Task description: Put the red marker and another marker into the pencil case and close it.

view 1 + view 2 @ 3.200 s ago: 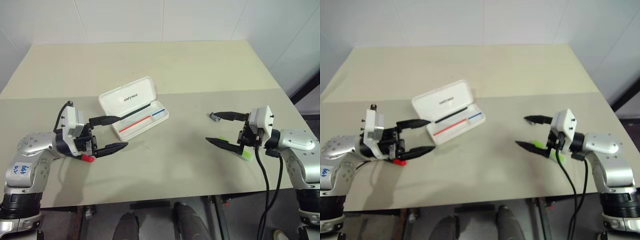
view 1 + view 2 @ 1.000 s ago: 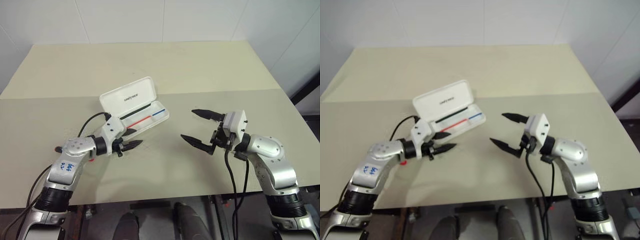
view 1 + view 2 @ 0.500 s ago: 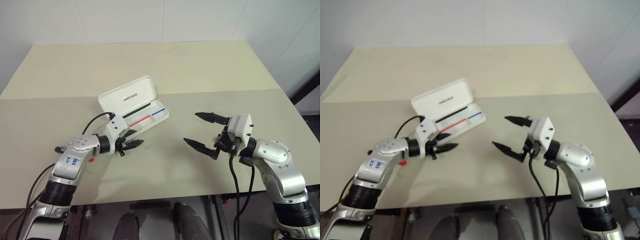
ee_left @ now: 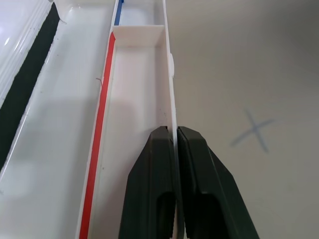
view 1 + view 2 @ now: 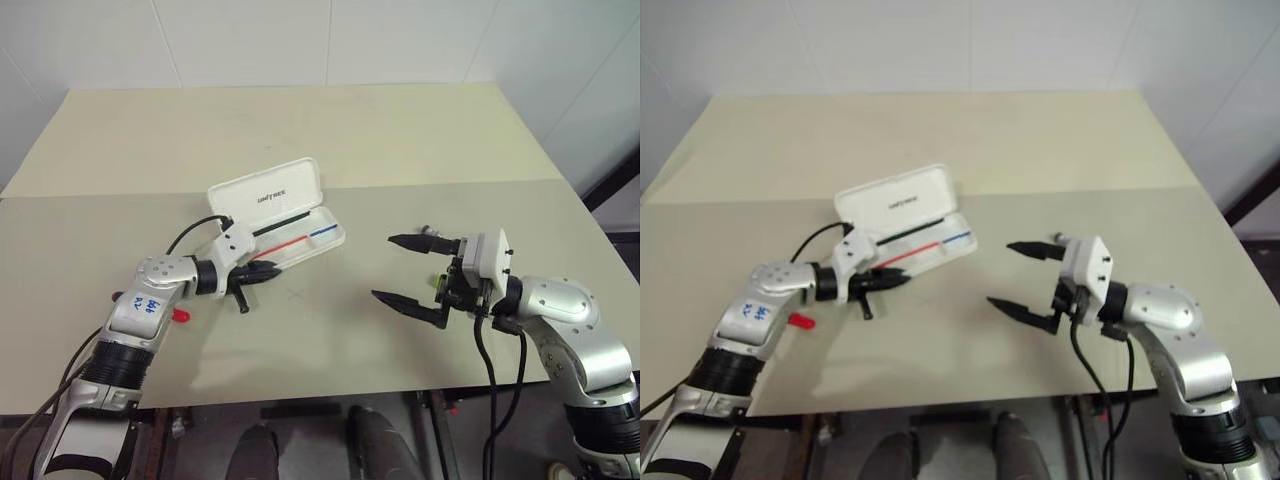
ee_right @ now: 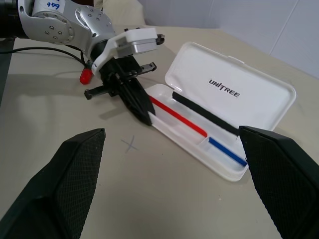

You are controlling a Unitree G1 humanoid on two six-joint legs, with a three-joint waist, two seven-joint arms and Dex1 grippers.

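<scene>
You've got the left claw (image 4: 175, 137) pinched on the front wall of the open pencil case (image 5: 312, 238), right claw (image 5: 408, 270) spread & empty, so nothing's packed yet: red marker (image 5: 181, 315) lies on the table (image 5: 330, 130) by your left arm, lid unshut

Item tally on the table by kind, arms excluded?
markers: 2 (red marker, green marker)
case: 1, open
grey stub: 1
total: 4
</scene>
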